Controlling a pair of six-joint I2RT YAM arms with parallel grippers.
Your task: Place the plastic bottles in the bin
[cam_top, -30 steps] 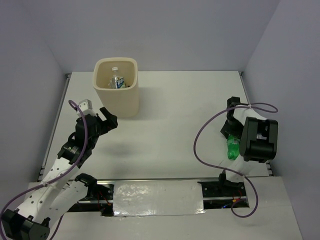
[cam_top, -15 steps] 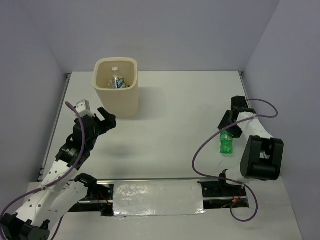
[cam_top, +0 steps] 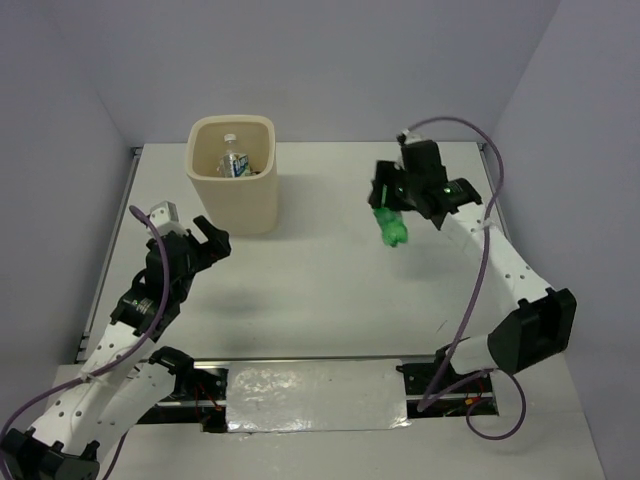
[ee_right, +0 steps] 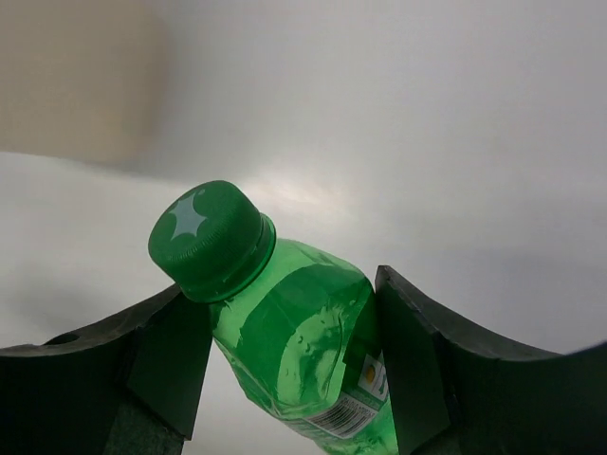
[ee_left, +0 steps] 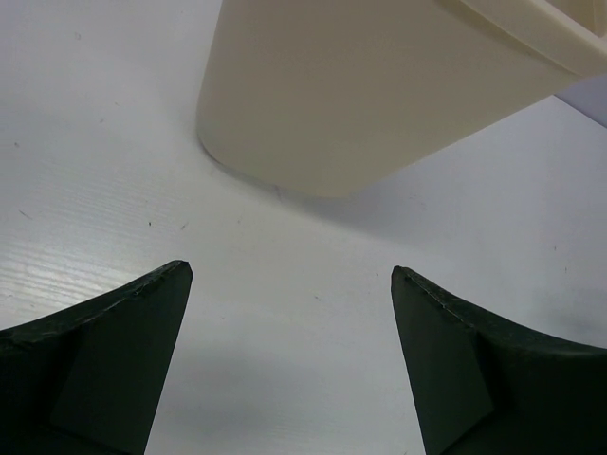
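Observation:
The cream-beige bin (cam_top: 232,190) stands at the back left with a clear blue-labelled bottle (cam_top: 234,160) inside. My right gripper (cam_top: 390,205) is shut on the green soda bottle (cam_top: 393,227) and holds it in the air over the table's right half, well right of the bin. In the right wrist view the green bottle (ee_right: 294,332) sits between both fingers, cap up and left. My left gripper (cam_top: 212,236) is open and empty, just in front of the bin's base; its view shows the bin wall (ee_left: 379,95) close ahead.
Grey walls enclose the white table on three sides. A purple cable loops from each arm. The arm bases and a shiny metal strip (cam_top: 315,395) lie at the near edge.
My right arm has lifted the green bottle from the table's right edge and swung it up and to the left, toward the back. My left arm has barely moved.

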